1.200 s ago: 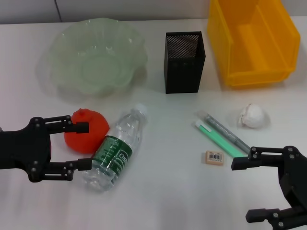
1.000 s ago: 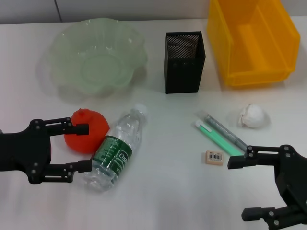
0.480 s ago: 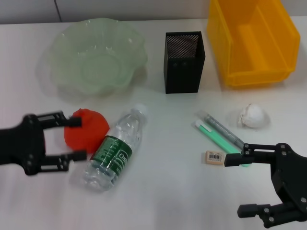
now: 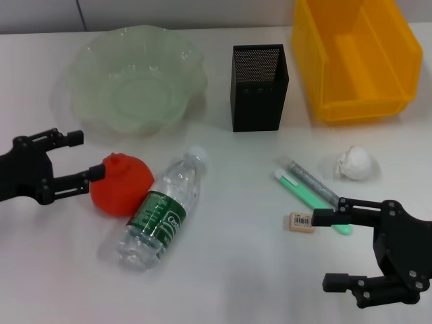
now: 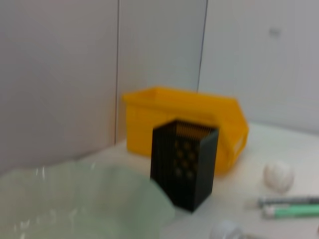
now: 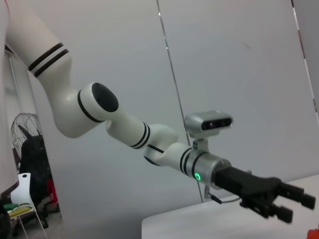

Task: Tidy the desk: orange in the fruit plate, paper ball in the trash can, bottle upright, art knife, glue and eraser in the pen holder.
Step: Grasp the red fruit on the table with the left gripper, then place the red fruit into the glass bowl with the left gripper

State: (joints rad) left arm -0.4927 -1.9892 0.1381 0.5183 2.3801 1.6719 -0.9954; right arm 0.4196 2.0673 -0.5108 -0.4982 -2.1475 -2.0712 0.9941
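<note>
The left gripper (image 4: 76, 155) is hovering at the left edge of the white desk (image 4: 229, 263), its fingers spread apart, one fingertip touching or just short of the orange (image 4: 122, 183) and the other held clear above it, so nothing is being gripped. The orange is sitting on the desk, just below the fruit plate (image 4: 131, 84), which is lying near the back left. Beside the orange, the bottle (image 4: 160, 208) is lying on its side, touching or almost touching the fruit, its white cap pointing toward the back. The pen holder (image 4: 259, 86) is standing upright at the centre back, with the trash can (image 4: 356, 57) just to its right. In front of the pen holder, two pen-like sticks, one grey (image 4: 310, 181) and one green (image 4: 307, 200), are lying side by side at a slant, and the eraser (image 4: 302, 221) is resting just beside the green one. The paper ball (image 4: 356, 164) is lying on the desk in front of the trash can. At the lower right, the right gripper (image 4: 319, 250) is hanging with its fingers wide apart and empty, its upper fingertip just beside the eraser.
</note>
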